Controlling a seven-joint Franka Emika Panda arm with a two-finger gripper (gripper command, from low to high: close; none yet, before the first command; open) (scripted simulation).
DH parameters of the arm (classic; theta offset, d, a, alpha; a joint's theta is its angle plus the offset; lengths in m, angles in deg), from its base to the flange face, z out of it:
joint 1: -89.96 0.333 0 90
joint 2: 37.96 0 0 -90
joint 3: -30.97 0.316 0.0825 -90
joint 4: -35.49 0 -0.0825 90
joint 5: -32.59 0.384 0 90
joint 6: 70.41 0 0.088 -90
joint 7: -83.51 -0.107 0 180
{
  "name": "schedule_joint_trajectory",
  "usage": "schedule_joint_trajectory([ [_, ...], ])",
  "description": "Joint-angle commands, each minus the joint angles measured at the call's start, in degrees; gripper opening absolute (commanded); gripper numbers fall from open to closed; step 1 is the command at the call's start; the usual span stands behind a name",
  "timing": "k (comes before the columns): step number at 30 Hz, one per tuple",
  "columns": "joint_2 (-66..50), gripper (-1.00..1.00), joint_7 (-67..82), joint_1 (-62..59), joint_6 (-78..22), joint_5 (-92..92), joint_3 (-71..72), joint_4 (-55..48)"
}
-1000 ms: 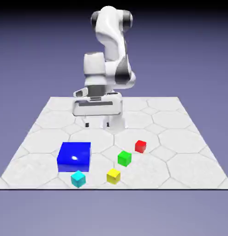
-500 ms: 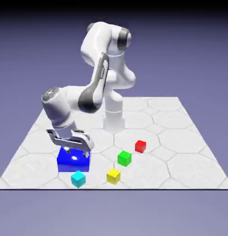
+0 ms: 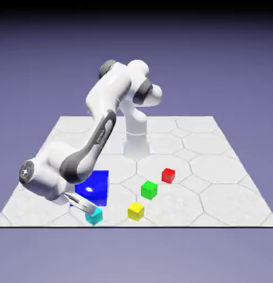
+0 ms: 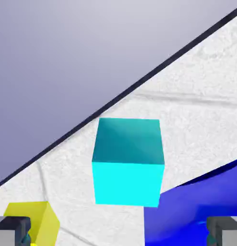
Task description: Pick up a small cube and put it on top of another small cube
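Step in hand: the approach to the cyan cube point(image 4: 127, 161); my reading is that nothing is lifted yet, since the cube sits flat on the table point(image 3: 216, 160)

End effector point(image 3: 82, 206): spread wide, nothing between its tips; in the hand view the two grey fingertips point(image 4: 12, 229) sit at the far corners of the bottom edge, well outside the cube's width, and the cube lies ahead of them, not between them

Cyan cube: near the table's front edge, at the exterior view's left; just in front of the big blue block point(image 3: 94, 185), close to it (whether they touch I cannot tell)

Why the hand is tilted: the arm is stretched low and forward, so the hand looks along the table at a slant; probably a way in past the blue block, which crowds one side of the cube

Candidates for the base: yellow cube point(image 3: 136, 210) is the nearest, just beside the cyan one toward the exterior view's right; green cube point(image 3: 149, 189) and red cube point(image 3: 168, 175) lie farther back, each apart from the others

What could go wrong: one finger has to drop into the narrow space next to the blue block; a small error there would nudge the cube
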Motion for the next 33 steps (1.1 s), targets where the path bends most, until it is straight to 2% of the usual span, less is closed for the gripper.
schedule_joint_trajectory([
  [1, -2.08, 0.0, -0.05, 0.01, -2.21, 0.85, -0.83, -1.95],
  [3, -3.7, 0.0, -0.09, 0.01, -3.93, 1.52, -1.49, -3.47],
  [8, -3.95, 0.0, 2.39, 3.81, 4.24, 3.23, -0.57, 6.19],
  [9, -3.95, -1.0, 2.39, 3.81, 4.24, 3.23, -0.57, 6.19],
  [15, -3.14, -1.0, -0.27, 0.01, -3.59, 1.25, -1.03, -2.75],
  [33, 26.5, -1.0, -9.72, 0.04, 14.38, -12.72, 22.98, 34.63],
])
